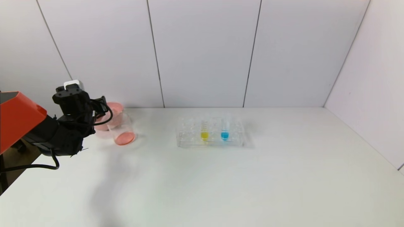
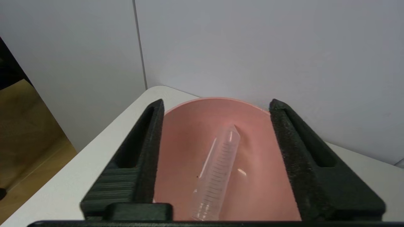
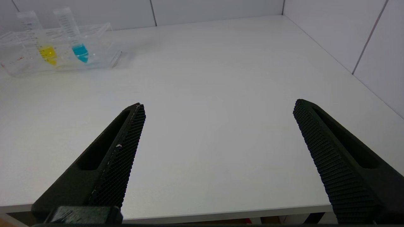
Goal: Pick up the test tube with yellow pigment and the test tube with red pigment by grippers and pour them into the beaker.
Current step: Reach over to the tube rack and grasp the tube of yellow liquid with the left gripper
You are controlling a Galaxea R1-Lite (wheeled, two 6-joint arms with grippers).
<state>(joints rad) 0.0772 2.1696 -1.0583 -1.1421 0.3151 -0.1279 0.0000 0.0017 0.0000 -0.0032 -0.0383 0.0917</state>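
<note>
Black left-gripper fingers (image 2: 311,157) stand spread, gripping nothing, over the round pink bowl (image 2: 189,132) where an emptied clear graduated tube (image 2: 217,171) lies released; red liquid sits in the clear glass beaker (image 1: 123,130) at left of the head view, so next comes the yellow-tipped slim test tube (image 1: 204,130), upright mid-frame in its clear rack (image 1: 189,138) on the white surface (image 1: 221,183), likely for the open, empty right gripper (image 3: 217,138).

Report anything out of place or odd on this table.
One thing stands out: an empty test tube lies slanted inside the pink bowl, under the open left tool, not in the clear rack with the yellow tube and blue tube. The beaker holds red liquid. No spills visible.
</note>
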